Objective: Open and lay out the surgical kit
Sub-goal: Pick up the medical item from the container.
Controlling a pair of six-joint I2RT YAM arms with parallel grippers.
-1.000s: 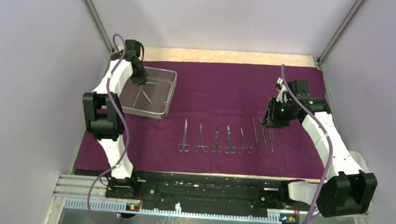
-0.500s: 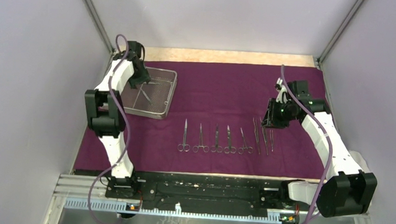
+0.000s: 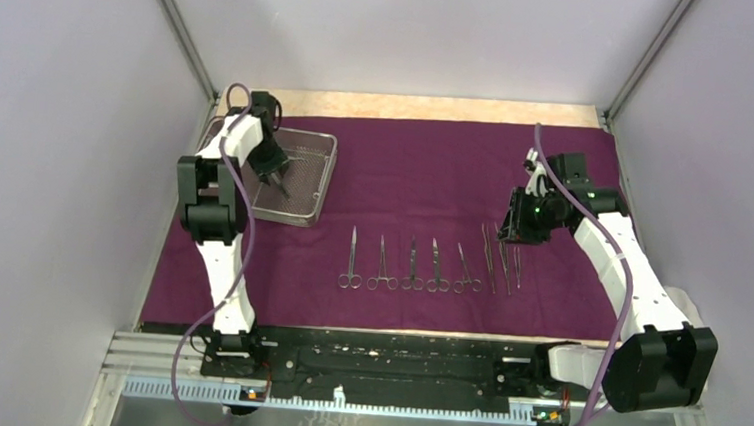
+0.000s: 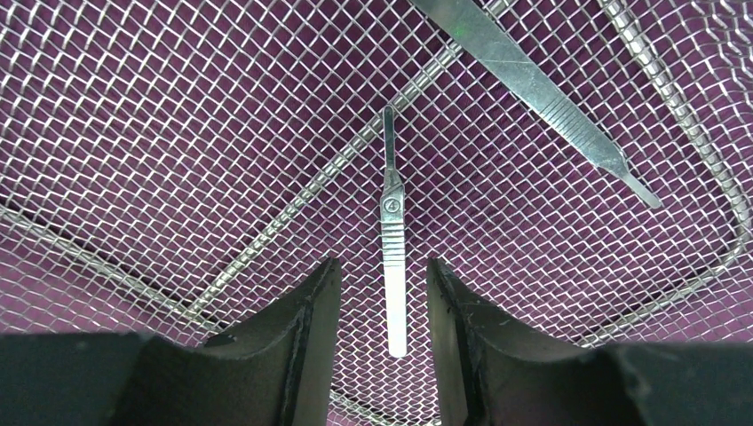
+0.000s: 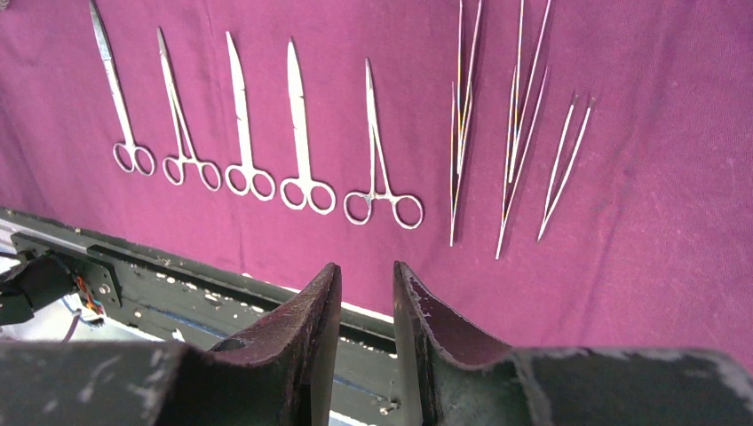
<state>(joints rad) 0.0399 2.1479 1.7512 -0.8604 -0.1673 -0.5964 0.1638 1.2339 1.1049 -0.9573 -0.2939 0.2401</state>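
Steel: 5 scissors [image 5: 299, 106], 5 tweezers [image 5: 455, 177], 2 tools [image 4: 392, 248] in tray [image 3: 297, 219]. My L gripper [image 4: 382, 266] points down, half-open, empty; R gripper [image 5: 364, 271] ajar, empty.

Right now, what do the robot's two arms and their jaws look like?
The left arm and right arm are alike: white link shells between black joint housings, with a purple cable looping alongside each. Their jaws are matte black, tapered wedges; the right pair looks scuffed along its edges.

Pale lilac walls [image 3: 60, 101] enclose three sides, with grey posts [image 3: 178, 34] at the far corners. A wooden table strip [image 3: 440, 108] lies beyond the left gripper [image 3: 275, 176].
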